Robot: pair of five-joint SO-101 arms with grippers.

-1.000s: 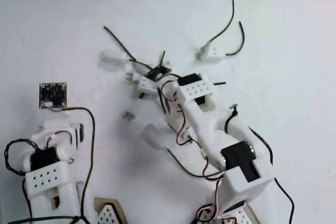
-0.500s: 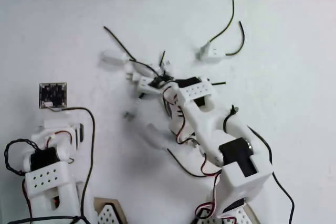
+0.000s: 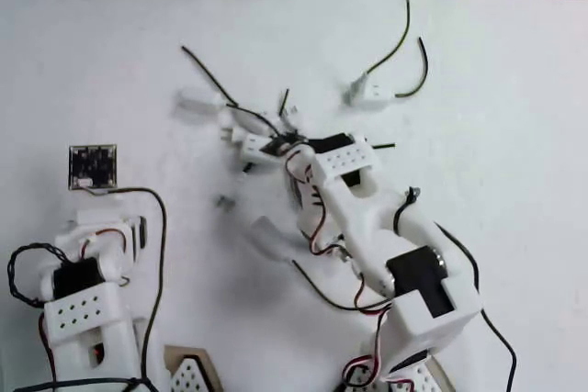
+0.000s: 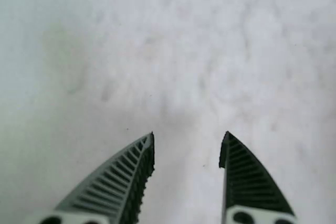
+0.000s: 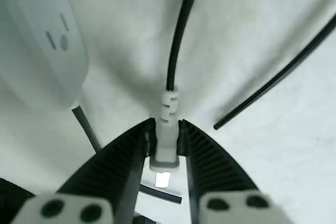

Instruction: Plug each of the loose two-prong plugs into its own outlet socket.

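While the white two-prong plug (image 5: 164, 149) sits pinched between the tips of the right gripper (image 5: 166, 126), which is clenched on its body, its black cord (image 5: 181, 30) runs straight ahead from those tips. A white outlet socket (image 5: 47, 51) lies ahead and off to one side of that claw, apart from the plug. The left gripper (image 4: 187, 137) hangs released, tips apart, over the white table (image 4: 210, 51)

- Right arm (image 3: 367, 218) is covering its own gripped plug (image 5: 166, 129) at the high view's centre.
- Outlet socket (image 5: 47, 45) is running off the right wrist frame's edge.
- Left arm (image 3: 87, 309) is getting cropped at lower left.
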